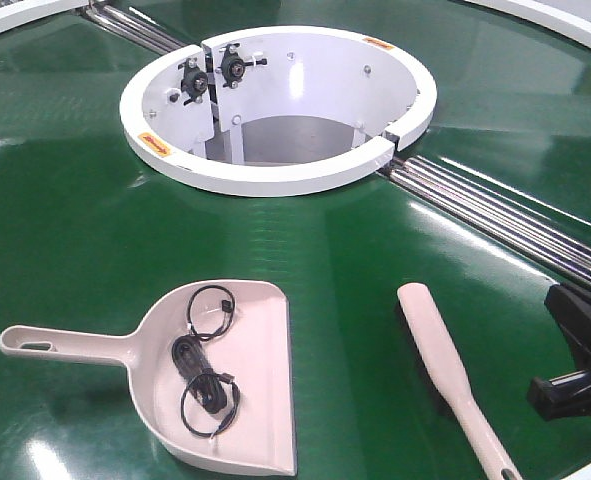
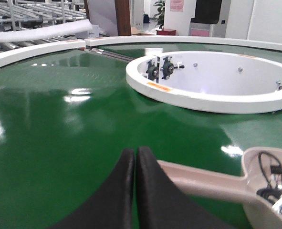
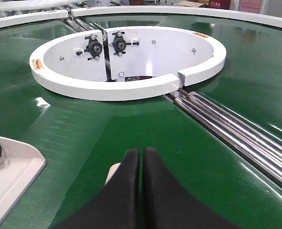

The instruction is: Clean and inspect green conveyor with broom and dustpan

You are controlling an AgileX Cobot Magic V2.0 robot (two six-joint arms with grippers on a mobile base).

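left gripper black fingers pressed together on nothing, above the glossy dark green conveyor belt, beside the slotted handle of the pale pink-beige plastic dustpan, which lies flat on the belt and holds coiled black cables. right gripper likewise closed and empty, over the tip of the long pale pink-beige plastic broom, which lies on the belt right of the dustpan, apart from it. white circular ring and chrome roller strips beyond.

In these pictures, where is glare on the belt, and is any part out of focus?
Front view: soft white streaks of lamp glare on the belt, mostly left and near the rollers. Left wrist view: bright spots on the belt; the claw is blurred. Right wrist view: little glare; the claw is soft, the ring sharp.
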